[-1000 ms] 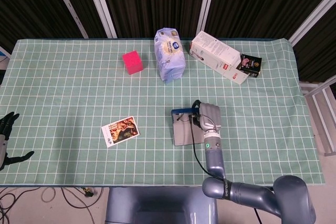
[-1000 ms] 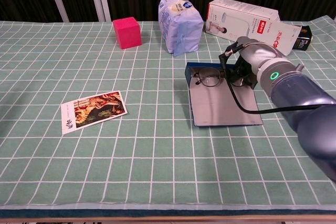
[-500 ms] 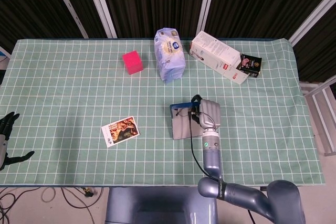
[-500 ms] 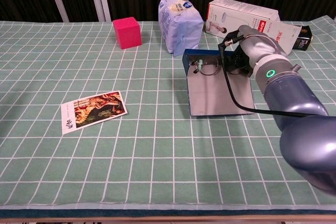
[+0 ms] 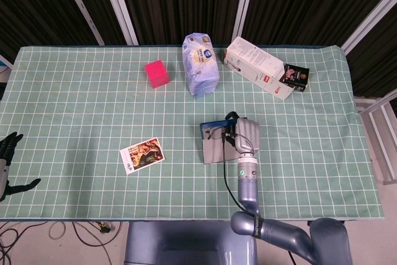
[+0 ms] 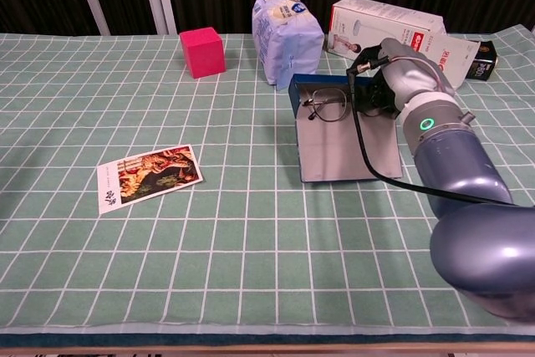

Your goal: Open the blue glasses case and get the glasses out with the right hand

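Glasses (image 6: 327, 107) in one open blue case (image 6: 347, 150) in right hand

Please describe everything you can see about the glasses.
The glasses have a thin dark wire frame and round, clear lenses. They sit folded at the far end of the open blue glasses case, in front of its raised blue part, with the lenses facing the chest camera. The right robot hand holds the case at its right side. The glasses look slightly tilted; whether they rest on the case cannot be told.
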